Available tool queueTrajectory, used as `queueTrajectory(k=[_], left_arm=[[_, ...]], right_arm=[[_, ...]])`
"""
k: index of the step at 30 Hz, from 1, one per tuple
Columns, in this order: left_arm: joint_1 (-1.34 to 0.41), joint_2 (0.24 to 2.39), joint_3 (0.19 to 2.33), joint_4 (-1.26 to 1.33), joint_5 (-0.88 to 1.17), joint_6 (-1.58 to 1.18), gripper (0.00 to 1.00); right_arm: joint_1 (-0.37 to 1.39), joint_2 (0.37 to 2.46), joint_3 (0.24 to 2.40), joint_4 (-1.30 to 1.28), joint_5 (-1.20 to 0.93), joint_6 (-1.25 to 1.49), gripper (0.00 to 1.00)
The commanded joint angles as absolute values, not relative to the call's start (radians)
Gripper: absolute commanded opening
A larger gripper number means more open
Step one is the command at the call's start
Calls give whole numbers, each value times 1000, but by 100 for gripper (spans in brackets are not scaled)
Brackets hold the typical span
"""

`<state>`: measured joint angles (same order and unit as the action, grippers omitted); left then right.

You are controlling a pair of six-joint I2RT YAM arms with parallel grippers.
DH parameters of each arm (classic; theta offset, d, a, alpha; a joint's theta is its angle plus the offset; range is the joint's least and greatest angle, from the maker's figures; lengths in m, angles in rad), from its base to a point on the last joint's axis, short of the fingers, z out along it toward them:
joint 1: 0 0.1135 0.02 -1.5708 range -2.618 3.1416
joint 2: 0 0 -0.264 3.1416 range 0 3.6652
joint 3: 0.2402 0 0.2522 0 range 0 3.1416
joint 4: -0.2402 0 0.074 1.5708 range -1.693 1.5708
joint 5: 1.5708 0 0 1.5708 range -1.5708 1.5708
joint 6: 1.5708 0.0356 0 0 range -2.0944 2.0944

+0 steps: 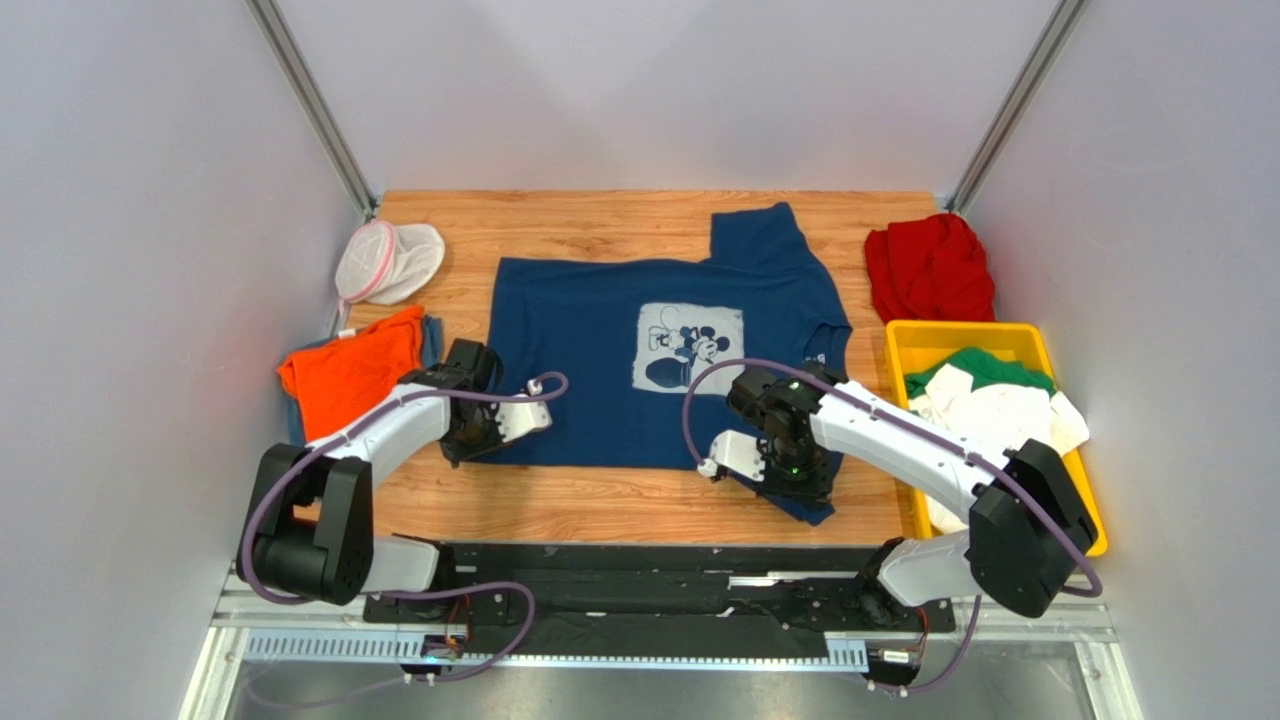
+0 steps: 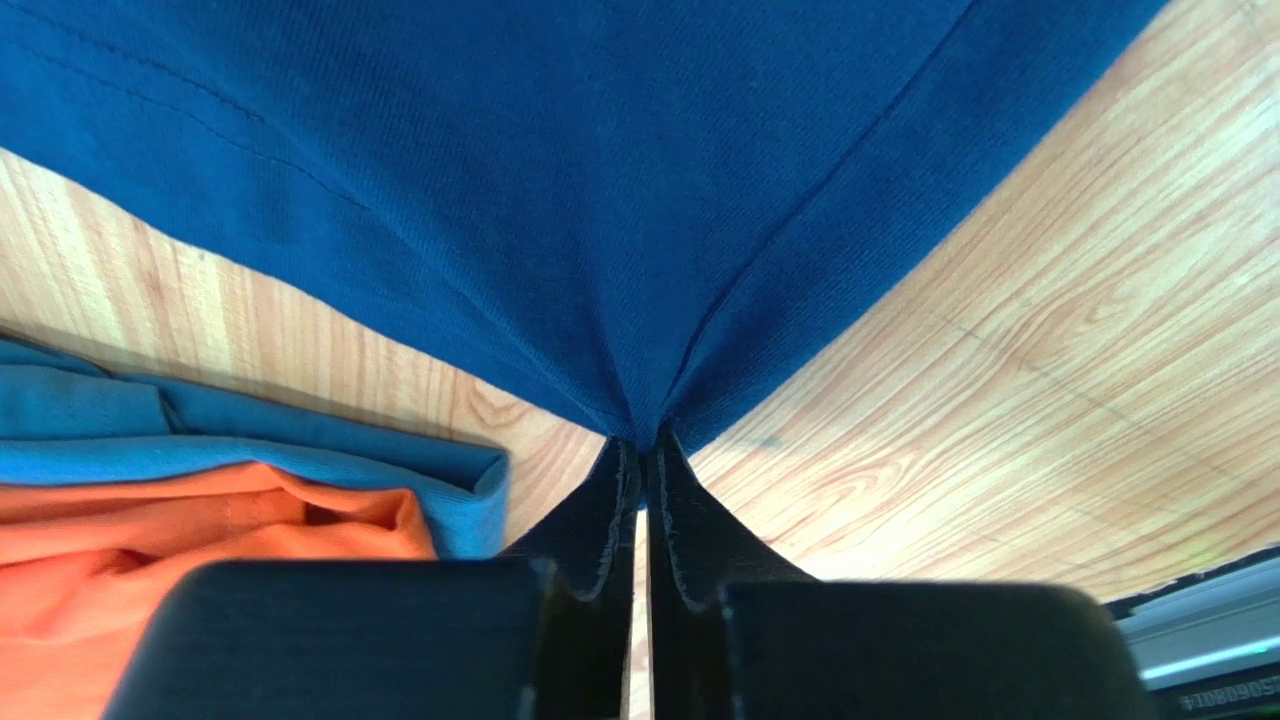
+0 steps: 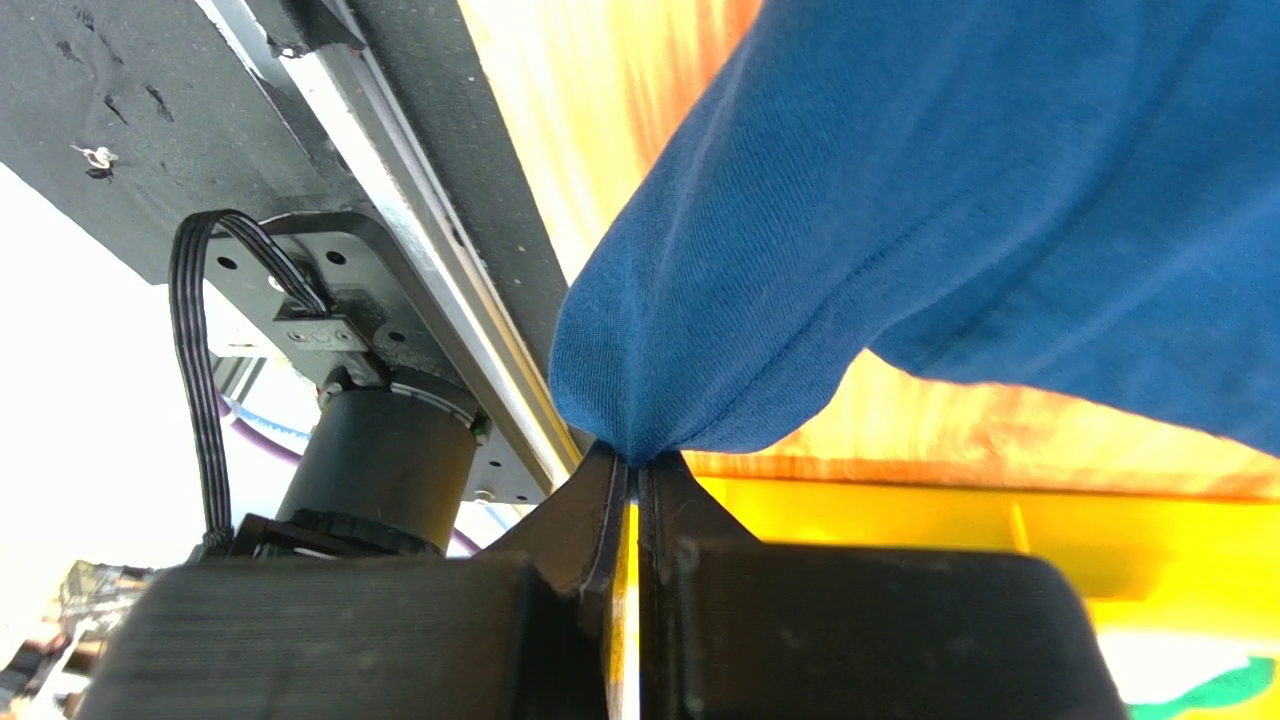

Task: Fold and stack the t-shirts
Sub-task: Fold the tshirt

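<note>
- We look first along the left gripper (image 2: 643, 443), whose dark fingers (image 2: 601, 518) are clenched tight on a pinched corner of the navy blue t-shirt (image 2: 601, 180), the cloth fanning away from the tips in taut creases.
- Just to one side of those fingers we see the orange t-shirt (image 2: 181, 540) folded into a rough rectangle, lying on a blue cloth (image 2: 301, 428) that peeps out at its edge.
- The right gripper (image 3: 634, 458) is likewise clamped shut on a bunched fold of the same navy shirt, which bulges out rounded above its tips; the black rail (image 3: 376, 135) at the table's near edge runs close by.
- From overhead we find the navy shirt spread over the middle of the wooden table (image 1: 601, 225), its pale square Mickey Mouse print (image 1: 688, 348) facing up, with the left arm at its near left corner and the right arm at its near right corner.
- The red t-shirt (image 1: 929, 267) sits bunched at the far right of the table, just beyond the yellow bin (image 1: 962, 338).
- Inside the bin we make out a white t-shirt (image 1: 999, 413) and a green t-shirt (image 1: 984, 365), both crumpled, the white spilling over the bin's right rim.
- A small white mesh pouch (image 1: 388, 258) with a pink rim lies at the far left corner, beyond the orange shirt and apart from the navy one.
</note>
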<state>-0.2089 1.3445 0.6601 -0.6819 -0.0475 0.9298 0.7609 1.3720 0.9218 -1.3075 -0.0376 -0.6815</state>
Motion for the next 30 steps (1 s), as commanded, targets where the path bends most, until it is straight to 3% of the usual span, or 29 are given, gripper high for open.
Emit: queueTrajectory(k=[1, 15, 30], left_arm=[[-202, 1309, 660, -722, -12, 928, 0], [-202, 1227, 844, -853, 9, 900, 0], [-202, 1494, 1071, -813, -23, 919, 0]], right_arm=[[764, 1324, 997, -1358, -5, -652, 0], [723, 1296, 1157, -1436, 159, -646, 0], [512, 1500, 1384, -1390, 252, -770, 0]])
